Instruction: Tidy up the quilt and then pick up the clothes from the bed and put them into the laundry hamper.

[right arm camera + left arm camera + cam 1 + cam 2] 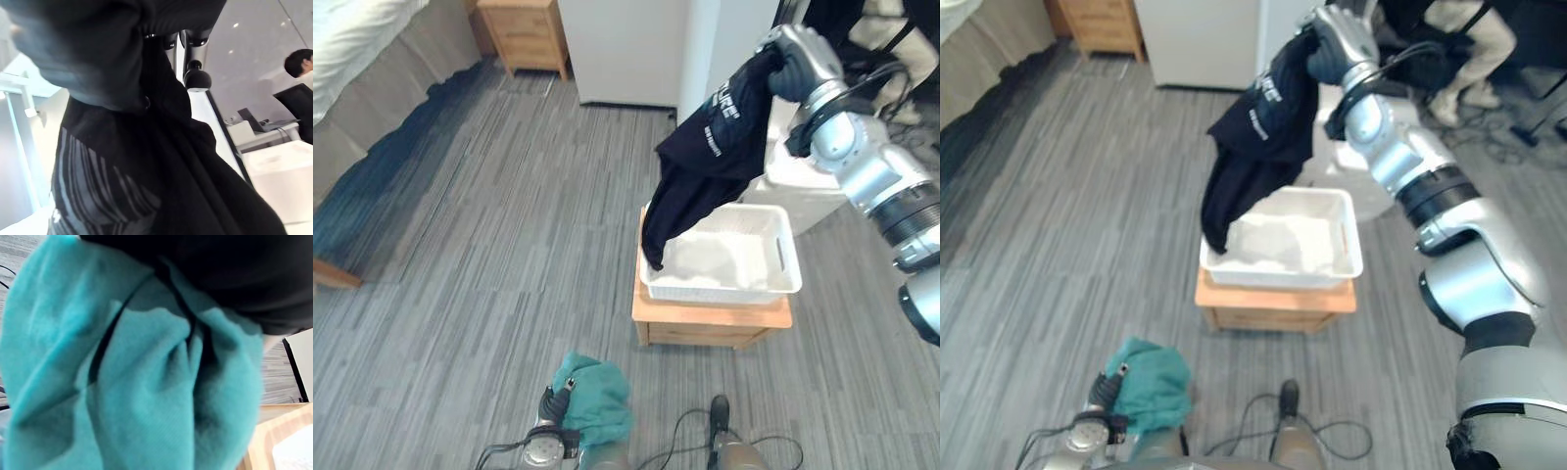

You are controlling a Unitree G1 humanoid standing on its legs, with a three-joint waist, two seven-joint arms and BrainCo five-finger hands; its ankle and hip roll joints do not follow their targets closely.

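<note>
The right hand [793, 61] is raised and clenched on the top of a black garment [710, 147], which slants down to the left from it. White lettering is printed on the cloth just below the hand; it is creased and cannot be read with confidence. In the right wrist view the garment [146, 161] covers most of the frame, pale stripes show on one part of it, and the fingers are mostly buried in the folds.

Directly below the right hand stands a white laundry hamper [783, 257] on a low wooden stool [705, 321]. The lower end of the garment reaches the hamper's near-left corner and appears to touch the rim there; the contact itself is hard to make out. White fabric lies inside the hamper.

The left hand [554, 406] is held low, well apart from the right hand, and grasps a bundled teal cloth [592, 397]. The cloth [137, 382] hides its fingers in the left wrist view, where a corner of the stool shows at the edge.

Far to the left of both hands, a bed [362, 59] with white bedding is cut off by the frame. A wooden nightstand [524, 34] stands beyond it. A seated person [301, 66] is partly visible past the right hand.
</note>
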